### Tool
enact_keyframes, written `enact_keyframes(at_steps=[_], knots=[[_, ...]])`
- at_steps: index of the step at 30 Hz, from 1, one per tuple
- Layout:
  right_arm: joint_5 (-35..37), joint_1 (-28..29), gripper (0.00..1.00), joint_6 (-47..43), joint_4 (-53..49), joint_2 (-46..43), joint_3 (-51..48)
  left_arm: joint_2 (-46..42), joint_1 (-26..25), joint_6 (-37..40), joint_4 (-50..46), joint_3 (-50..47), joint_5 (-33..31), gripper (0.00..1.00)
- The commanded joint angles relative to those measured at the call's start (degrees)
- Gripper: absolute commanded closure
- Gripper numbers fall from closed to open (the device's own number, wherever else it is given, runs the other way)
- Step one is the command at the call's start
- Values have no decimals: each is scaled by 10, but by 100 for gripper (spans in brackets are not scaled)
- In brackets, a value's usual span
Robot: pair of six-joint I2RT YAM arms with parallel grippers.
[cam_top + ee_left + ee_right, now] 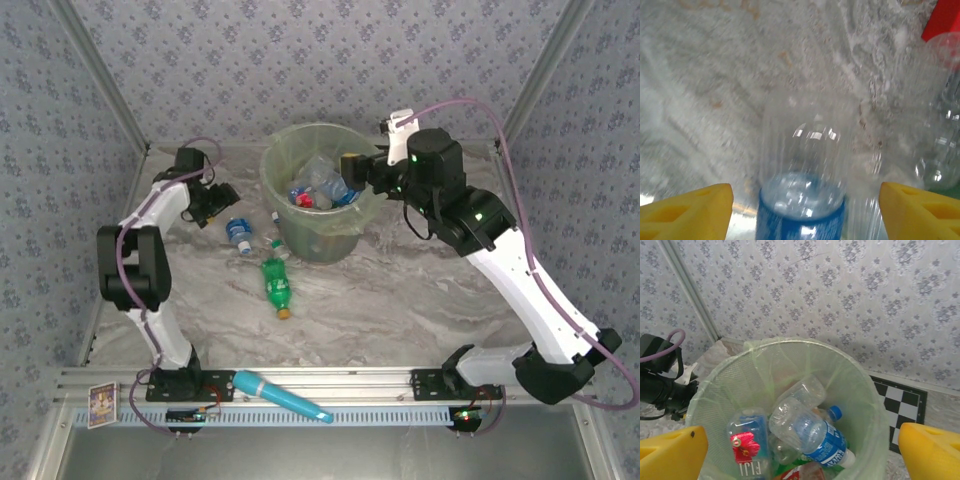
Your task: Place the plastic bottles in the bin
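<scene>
Left gripper fingers spread astride, not touching, the clear blue-labelled plastic bottle on desk left of pale-green translucent round bin; centre on label and squeeze gently, since the thin wall likely slips.

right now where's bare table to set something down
Widest bare table: right of the green bottle, between the bin and the right arm. Crowded at the bin's front-left: left gripper, blue-labelled bottle, green bottle.

Light: bright, even; faint shadows.
Left wrist: tabletop smeared, glints on clear bottle.
Right wrist: sharp.
</scene>
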Motion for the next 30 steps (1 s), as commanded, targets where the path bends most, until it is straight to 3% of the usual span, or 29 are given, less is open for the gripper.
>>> enact_keyframes(at_steps=[1,6,16,19,24,30], knots=[[35,5,0,6,-27,-26,-12,53,5,20,-20,55,30,25],[57,4,0,6,-34,-40,-18,106,5,27,-39,91,40,26],[49,-3,0,3,-18,-24,-16,128,3,49,-37,65,51,28],[45,-4,0,3,-17,-19,-14,130,3,58,-39,59,49,35],[43,-4,0,7,-16,-21,-14,91,4,65,-39,45,22,47],[40,-4,0,11,-15,-25,-17,26,10,70,-74,41,-3,48]])
